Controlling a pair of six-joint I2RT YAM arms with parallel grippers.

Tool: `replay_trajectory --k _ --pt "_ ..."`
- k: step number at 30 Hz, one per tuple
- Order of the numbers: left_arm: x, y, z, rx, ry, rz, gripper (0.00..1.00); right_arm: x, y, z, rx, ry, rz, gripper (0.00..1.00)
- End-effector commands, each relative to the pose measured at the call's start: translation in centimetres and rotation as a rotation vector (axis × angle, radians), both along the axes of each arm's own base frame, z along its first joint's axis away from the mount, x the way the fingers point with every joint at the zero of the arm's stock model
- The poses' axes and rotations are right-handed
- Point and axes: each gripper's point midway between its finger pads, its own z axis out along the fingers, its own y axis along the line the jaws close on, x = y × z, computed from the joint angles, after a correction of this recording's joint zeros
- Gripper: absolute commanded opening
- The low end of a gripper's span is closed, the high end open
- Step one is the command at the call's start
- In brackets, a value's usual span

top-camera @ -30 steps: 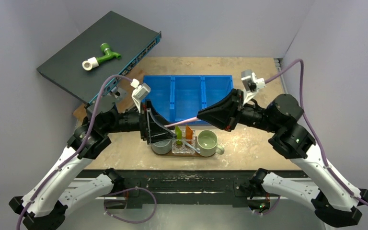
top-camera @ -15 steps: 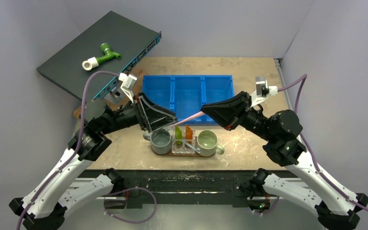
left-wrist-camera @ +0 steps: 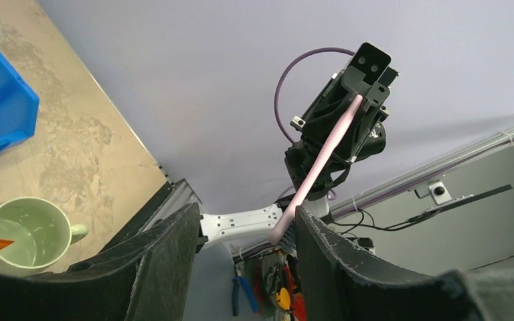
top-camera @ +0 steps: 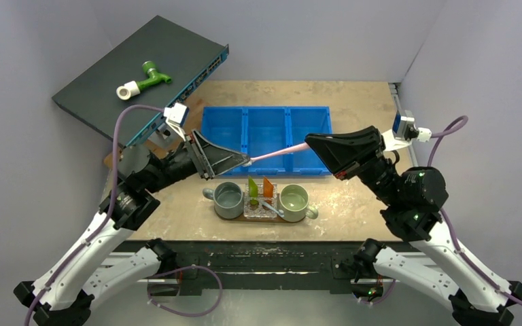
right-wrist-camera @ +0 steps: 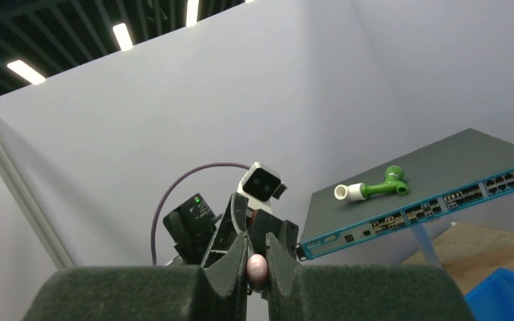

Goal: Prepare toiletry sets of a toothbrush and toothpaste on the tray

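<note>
- The right gripper (top-camera: 310, 141) pinches one end of the slim pink plastic toothbrush (top-camera: 276, 153), apparently offering it for a handover.
- The left gripper (top-camera: 245, 161) has its jaws spread around the other tip, not clamped.
- The toothbrush hangs at 12 o'clock from the glossy dark-brown oval tray (top-camera: 265, 220).

Your left arm (top-camera: 92, 248), right arm (top-camera: 448, 255): white links, black joints, purple cable (right-wrist-camera: 201, 168) off each wrist; left gripper (top-camera: 244, 161), right gripper (top-camera: 310, 141) black wedges, fingers (right-wrist-camera: 140, 294) faced with coarse dark foam.
</note>
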Motion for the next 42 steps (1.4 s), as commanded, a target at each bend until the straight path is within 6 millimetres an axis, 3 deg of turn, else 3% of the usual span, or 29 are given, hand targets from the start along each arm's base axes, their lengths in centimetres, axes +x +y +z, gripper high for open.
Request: replay_trajectory --k 1,10,24,34,39,42 --pt "0.1 -0.1 1.3 -0.091 0.004 -0.013 0.53 1.0 -0.3 1.2 0.074 0.018 -0.027 0.0" --pt "-0.5 -0.8 2.0 -0.189 0.075 -0.101 0.52 1.0 0.0 0.8 0.1 -0.02 -0.019 0.0" --pt "-0.7 -1.5 2.5 -0.311 0.165 -0.211 0.39 0.8 0.0 -0.1 0.081 -0.118 -0.048 0.0" --pt "-0.9 -1.8 3.3 -0.349 0.176 -0.27 0.21 0.6 -0.7 -1.1 0.033 -0.179 -0.108 0.0" --pt "-0.8 -1.9 3.3 -0.35 0.177 -0.268 0.0 0.5 -0.8 -1.6 0.008 -0.193 -0.119 0.0" --pt "-0.8 -2.0 3.2 -0.35 0.175 -0.272 0.0 0.5 -0.5 -2.0 -0.013 -0.195 -0.109 0.0"
